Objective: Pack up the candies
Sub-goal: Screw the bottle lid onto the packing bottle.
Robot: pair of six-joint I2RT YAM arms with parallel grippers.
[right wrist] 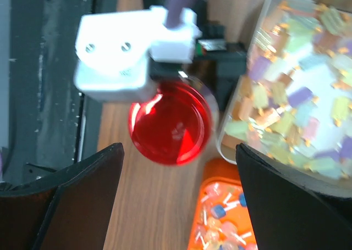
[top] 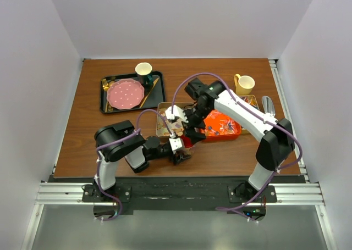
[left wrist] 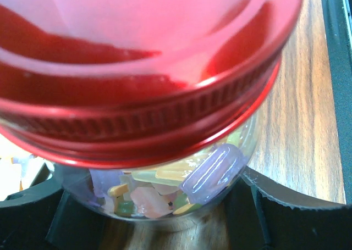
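Red lid [left wrist: 148, 85] sits on your jar [left wrist: 250, 132], pastel candies [left wrist: 212, 170] inside, the left gripper [top: 181, 152] clamping its glass. Your right gripper [right wrist: 179, 151] hovers spread and empty above. Plenty lie unpacked in the orange tray [right wrist: 212, 170] and clear box [top: 159, 121].

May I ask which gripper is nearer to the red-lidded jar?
Left. The left gripper clasps the jar between its fingers; the right gripper hangs open above the lid.
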